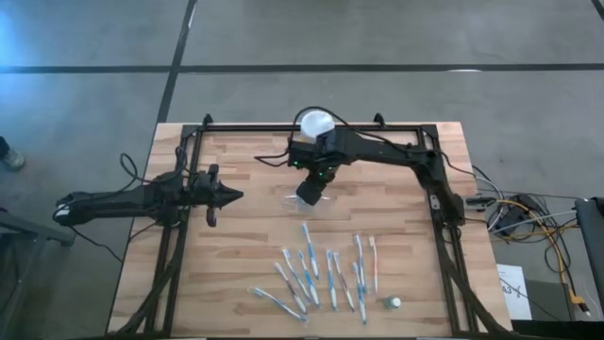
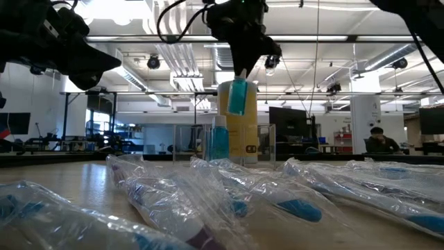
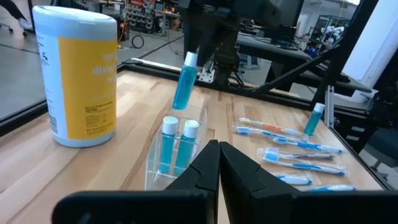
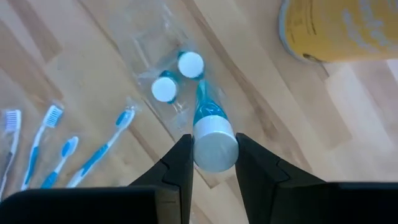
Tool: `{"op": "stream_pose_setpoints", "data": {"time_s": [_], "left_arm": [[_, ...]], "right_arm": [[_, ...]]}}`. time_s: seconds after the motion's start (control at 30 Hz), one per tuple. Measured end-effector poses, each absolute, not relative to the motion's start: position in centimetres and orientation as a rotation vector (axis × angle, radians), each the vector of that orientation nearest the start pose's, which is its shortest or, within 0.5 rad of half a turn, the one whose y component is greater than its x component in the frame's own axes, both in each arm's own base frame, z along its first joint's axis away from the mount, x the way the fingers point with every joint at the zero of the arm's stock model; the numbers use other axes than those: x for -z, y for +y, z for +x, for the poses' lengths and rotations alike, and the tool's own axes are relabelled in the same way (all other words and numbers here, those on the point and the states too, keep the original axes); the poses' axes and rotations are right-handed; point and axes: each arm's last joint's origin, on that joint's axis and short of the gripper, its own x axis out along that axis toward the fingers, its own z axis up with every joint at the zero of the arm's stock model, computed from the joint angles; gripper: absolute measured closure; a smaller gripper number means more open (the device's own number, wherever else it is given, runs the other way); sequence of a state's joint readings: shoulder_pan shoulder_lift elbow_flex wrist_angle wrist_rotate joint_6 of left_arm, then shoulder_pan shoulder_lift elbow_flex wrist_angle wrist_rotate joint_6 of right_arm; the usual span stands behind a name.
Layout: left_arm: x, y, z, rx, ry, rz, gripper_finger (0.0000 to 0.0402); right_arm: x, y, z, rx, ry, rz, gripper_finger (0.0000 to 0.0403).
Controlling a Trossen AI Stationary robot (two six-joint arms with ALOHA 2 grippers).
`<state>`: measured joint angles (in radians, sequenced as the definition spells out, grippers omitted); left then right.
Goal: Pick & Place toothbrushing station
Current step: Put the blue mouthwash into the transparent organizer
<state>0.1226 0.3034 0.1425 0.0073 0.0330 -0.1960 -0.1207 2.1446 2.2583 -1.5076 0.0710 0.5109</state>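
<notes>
A clear plastic holder [image 3: 186, 127] stands on the wooden table near its middle, with two blue white-capped tubes [image 4: 177, 74] upright in it. Just above it hangs a third blue tube [image 3: 183, 87], with my right gripper [image 4: 214, 146] shut on it and pointing down. Several blue-and-white toothbrushes [image 1: 326, 269] in clear wrappers lie flat toward the near edge. One more white-capped tube [image 3: 314, 118] stands alone near them. My left gripper [image 1: 236, 196] waits shut and level at the table's left, pointing at the holder. My right gripper pinches the tube's white cap end [image 4: 214, 152] between its two fingers, coming from above and pointing down. The blue body [image 2: 238, 97] hangs below the fingers, slightly tilted, lifted clear over the holder.
A tall yellow jar [image 3: 78, 81] with a white lid stands at the far edge, just behind the holder. A black frame [image 1: 179, 161] runs round the table's edges. Bare wood lies between the holder and the toothbrushes.
</notes>
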Motion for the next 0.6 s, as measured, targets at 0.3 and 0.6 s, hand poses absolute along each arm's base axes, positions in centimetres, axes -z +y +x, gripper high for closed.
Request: {"op": "stream_pose_setpoints", "data": {"time_s": [0.3, 0.6], "left_arm": [[-18.7, 1.3, 11.4, -0.107, 0.144, -0.241, 0.0388], [-18.7, 1.3, 11.4, -0.108, 0.142, -0.256, 0.0388]], "right_arm": [[-30.8, -5.4, 42.4, 0.538, 1.351, 0.465, 0.0317], [-30.3, -5.6, 42.4, 0.587, 1.348, 0.516, 0.0317]]}}
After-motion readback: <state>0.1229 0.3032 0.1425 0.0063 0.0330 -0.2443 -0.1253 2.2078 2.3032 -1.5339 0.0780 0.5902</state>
